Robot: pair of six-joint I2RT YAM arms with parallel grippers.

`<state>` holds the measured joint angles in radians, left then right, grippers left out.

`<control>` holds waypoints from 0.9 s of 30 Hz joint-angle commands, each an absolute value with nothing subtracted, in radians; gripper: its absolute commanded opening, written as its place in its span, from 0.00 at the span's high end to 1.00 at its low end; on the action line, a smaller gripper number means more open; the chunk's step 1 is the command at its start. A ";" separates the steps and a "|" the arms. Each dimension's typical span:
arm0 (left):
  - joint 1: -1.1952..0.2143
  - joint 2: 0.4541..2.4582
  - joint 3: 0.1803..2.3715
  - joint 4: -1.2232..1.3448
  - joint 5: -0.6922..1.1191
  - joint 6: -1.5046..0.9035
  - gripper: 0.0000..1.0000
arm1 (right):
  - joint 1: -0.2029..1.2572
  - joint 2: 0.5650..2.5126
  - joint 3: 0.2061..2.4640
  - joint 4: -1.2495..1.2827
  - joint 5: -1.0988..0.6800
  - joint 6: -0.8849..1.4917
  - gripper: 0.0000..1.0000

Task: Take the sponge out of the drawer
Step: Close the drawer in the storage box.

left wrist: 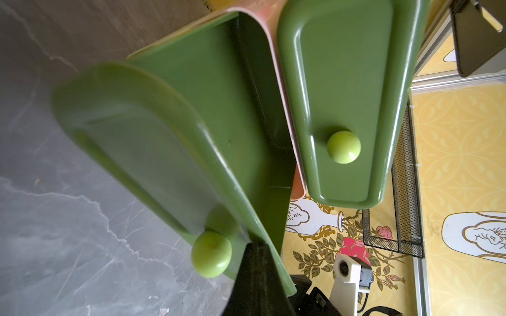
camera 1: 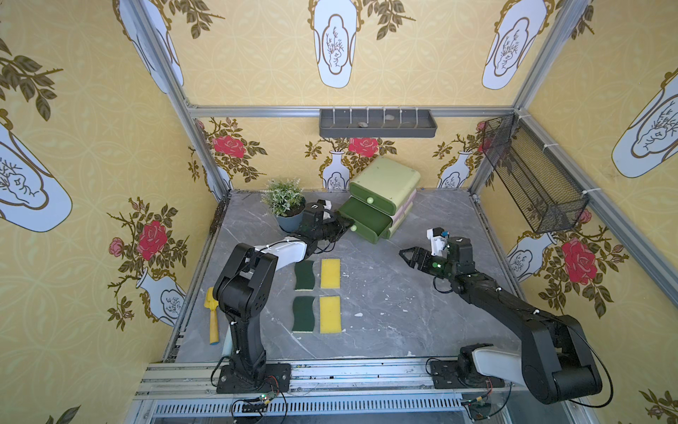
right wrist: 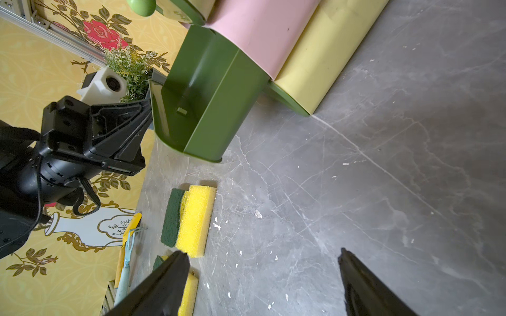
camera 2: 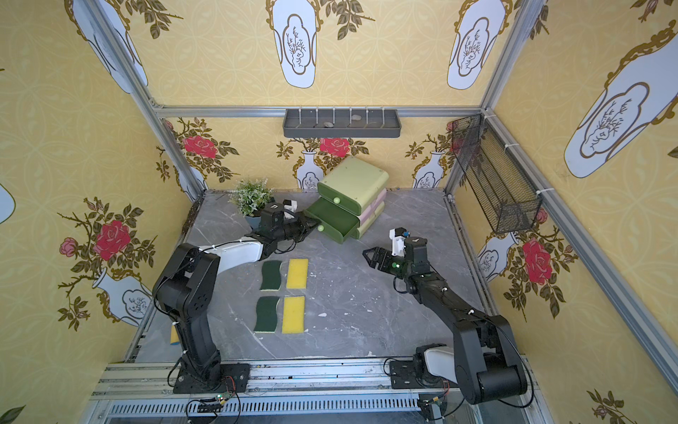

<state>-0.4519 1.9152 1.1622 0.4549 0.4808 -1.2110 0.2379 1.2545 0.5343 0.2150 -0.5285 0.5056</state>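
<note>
Black jointed arms [camera 1: 244, 293] with white shells [camera 1: 290, 253], loose black cables [right wrist: 91, 193], white wrist cameras [camera 1: 437, 240]; green light [camera 1: 435, 264] on right hand [camera 1: 404, 258]

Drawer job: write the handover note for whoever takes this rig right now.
Left pincer: shut at the open drawer's front rim, beside its knob; whether it pinches the rim is unclear.
Right pincer: open, empty, above the table.
Done: drawer stands open; four sponges lie on the table.
To do: no sponge shows in the drawer's visible part; check inside before closing out.
</note>
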 commanded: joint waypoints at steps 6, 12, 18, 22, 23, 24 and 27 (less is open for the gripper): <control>-0.449 2.007 1.266 0.476 0.481 -1.208 1.00 | 0.238 1.276 0.529 0.283 -0.538 0.516 0.11; -0.449 2.064 1.345 0.469 0.477 -1.217 1.00 | 0.236 1.282 0.528 0.285 -0.535 0.517 0.11; -0.449 2.127 1.428 0.457 0.474 -1.229 1.00 | 0.234 1.287 0.528 0.286 -0.531 0.513 0.11; -0.449 2.165 1.478 0.450 0.472 -1.238 1.00 | 0.234 1.293 0.530 0.286 -0.527 0.512 0.11; -0.449 2.172 1.488 0.449 0.472 -1.239 1.00 | 0.234 1.294 0.530 0.285 -0.528 0.512 0.11; -0.449 2.179 1.499 0.448 0.468 -1.242 1.00 | 0.234 1.296 0.529 0.285 -0.528 0.512 0.11; -0.452 2.197 1.527 0.441 0.465 -1.244 1.00 | 0.234 1.297 0.530 0.286 -0.527 0.512 0.11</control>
